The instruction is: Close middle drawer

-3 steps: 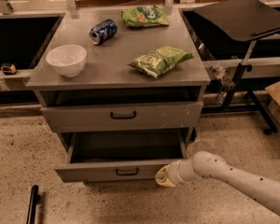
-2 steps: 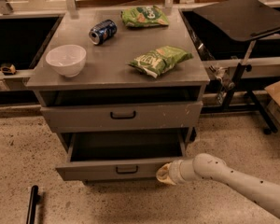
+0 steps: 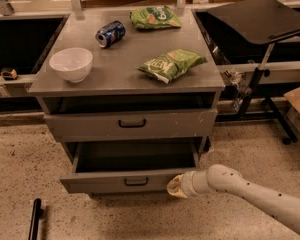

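The middle drawer (image 3: 100, 183) is pulled out of the grey cabinet. Its long grey tray is open and looks empty, and its low front carries a small black pull handle (image 3: 136, 182). My gripper (image 3: 175, 186) is at the right end of that drawer front, close against or touching it. The white arm (image 3: 250, 194) reaches in from the lower right. The taller top drawer front (image 3: 131, 124), with white scuff specks, is shut above. The lowest front is hidden under the open drawer.
On the cabinet top (image 3: 115, 59) stand a white bowl (image 3: 71, 64), a blue can (image 3: 110, 33) lying on its side and two green snack bags (image 3: 171, 64) (image 3: 154, 17). A black stand (image 3: 260, 19) is at the right. A black bar (image 3: 34, 219) lies on the speckled floor at lower left.
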`<action>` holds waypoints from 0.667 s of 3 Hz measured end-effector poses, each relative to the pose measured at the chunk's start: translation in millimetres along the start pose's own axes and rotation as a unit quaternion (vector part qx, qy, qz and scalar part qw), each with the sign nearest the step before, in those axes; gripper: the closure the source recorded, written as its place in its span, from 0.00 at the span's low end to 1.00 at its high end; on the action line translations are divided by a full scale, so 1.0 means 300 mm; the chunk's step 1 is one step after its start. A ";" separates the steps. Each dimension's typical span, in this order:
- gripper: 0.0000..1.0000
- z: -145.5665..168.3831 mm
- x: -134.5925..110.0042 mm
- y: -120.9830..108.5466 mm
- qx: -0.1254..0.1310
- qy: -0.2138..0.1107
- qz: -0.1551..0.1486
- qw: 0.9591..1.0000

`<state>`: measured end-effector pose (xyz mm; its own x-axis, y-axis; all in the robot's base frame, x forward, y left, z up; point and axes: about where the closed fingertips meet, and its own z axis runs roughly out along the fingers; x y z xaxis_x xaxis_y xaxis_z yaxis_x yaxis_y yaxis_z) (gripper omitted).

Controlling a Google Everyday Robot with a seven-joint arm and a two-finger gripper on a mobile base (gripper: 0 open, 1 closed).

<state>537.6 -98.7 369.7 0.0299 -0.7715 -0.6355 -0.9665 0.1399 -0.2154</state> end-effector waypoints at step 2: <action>0.00 0.000 0.000 0.000 0.000 0.000 0.000 1.000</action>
<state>537.5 -98.6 369.6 0.0300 -0.7715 -0.6356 -0.9665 0.1398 -0.2153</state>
